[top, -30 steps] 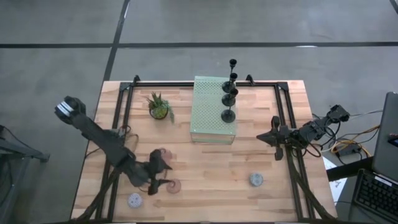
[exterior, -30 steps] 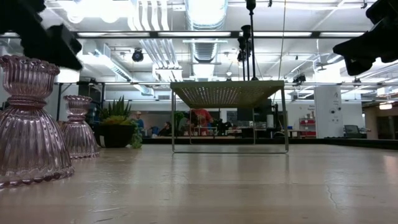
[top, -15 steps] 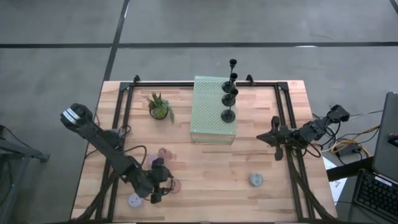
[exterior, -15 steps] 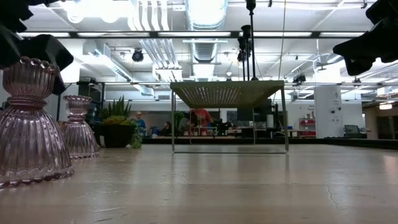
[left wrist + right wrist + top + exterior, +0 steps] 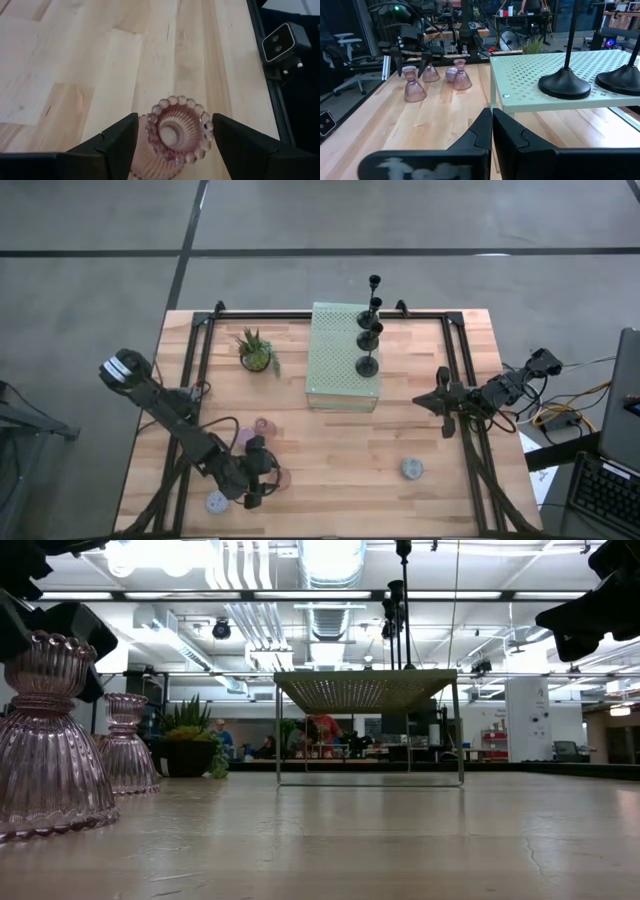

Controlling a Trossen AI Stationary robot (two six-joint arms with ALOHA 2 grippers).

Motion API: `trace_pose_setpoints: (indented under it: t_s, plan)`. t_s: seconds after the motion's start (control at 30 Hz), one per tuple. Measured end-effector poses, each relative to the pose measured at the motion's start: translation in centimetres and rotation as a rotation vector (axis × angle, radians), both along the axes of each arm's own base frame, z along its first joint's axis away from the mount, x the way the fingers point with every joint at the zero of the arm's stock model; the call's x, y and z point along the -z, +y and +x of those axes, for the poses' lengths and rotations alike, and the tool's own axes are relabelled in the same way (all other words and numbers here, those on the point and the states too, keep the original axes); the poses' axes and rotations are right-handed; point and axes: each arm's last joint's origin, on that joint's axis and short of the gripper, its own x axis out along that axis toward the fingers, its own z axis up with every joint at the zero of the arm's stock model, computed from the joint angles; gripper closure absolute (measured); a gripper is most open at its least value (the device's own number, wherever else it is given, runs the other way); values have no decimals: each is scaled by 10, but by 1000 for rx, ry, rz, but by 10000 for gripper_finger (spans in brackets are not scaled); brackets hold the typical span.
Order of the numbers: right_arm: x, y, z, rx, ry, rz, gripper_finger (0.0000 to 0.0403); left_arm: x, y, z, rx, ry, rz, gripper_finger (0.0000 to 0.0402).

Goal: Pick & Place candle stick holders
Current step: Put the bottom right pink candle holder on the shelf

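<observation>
A pink glass holder (image 5: 176, 131) stands upright on its round base near the table's near left edge; it also shows in the low view (image 5: 45, 740). My left gripper (image 5: 175, 122) is open over it, one finger on each side of its beaded top rim, with a narrow gap each side. In the high view my left gripper (image 5: 256, 474) covers part of this holder. A second pink holder (image 5: 262, 425) stands farther back. Several black slim holders (image 5: 367, 364) stand on the pale green perforated block (image 5: 340, 355). My right gripper (image 5: 492, 125) is shut and empty at the table's right side (image 5: 443, 402).
Two lavender holders stand on the table, one near the near left corner (image 5: 217, 502) and one at the near right (image 5: 411, 469). A small green potted plant (image 5: 256, 352) stands far left. Black rails (image 5: 195, 370) run along the table's sides.
My left gripper has moved toward the table's near edge and down, so its open fingers now stand on either side of the near pink holder's top. The holder has stayed in place.
</observation>
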Motion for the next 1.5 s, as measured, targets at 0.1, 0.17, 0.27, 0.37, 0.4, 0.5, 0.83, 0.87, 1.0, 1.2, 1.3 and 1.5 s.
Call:
trace_pose_setpoints:
  t_s: [0.1, 0.17, 0.27, 0.37, 0.4, 0.5, 0.83, 0.87, 1.0, 1.2, 1.3, 1.5]
  plan:
    - [0, 0, 0, 0, 0, 1, 394, 1, 0, 0, -1, 5, 6, 163]
    - [0, 0, 0, 0, 0, 0, 394, 0, 0, 0, -2, -2, 7, 177]
    - [0, 0, 0, 0, 0, 0, 394, 0, 0, 0, -4, -4, 9, 202]
    - [0, 0, 0, 0, 0, 1, 394, 0, 1, 0, -19, -13, 22, 224]
    - [0, 0, 0, 0, 0, 2, 394, -1, 1, 1, -25, -21, 30, 228]
    - [0, 0, 0, 0, 0, 0, 394, -5, 1, 3, -42, -53, 50, 228]
    - [0, 0, 0, 0, 0, 0, 394, -13, 7, 12, -155, -126, 100, 216]
    - [0, 0, 0, 0, 0, 0, 394, -13, 8, 13, -168, -137, 93, 218]
    - [0, 0, 0, 0, 0, -1, 394, -20, 12, 21, -212, -197, 55, 220]
    - [0, 0, 0, 0, 0, -1, 394, -26, 27, 31, -278, -231, 59, 219]
    - [0, 0, 0, 0, 0, 0, 394, -30, 36, 38, -317, -261, 41, 219]
    - [0, 0, 0, 0, 0, 1, 394, -46, 50, 50, -332, -361, 21, 219]
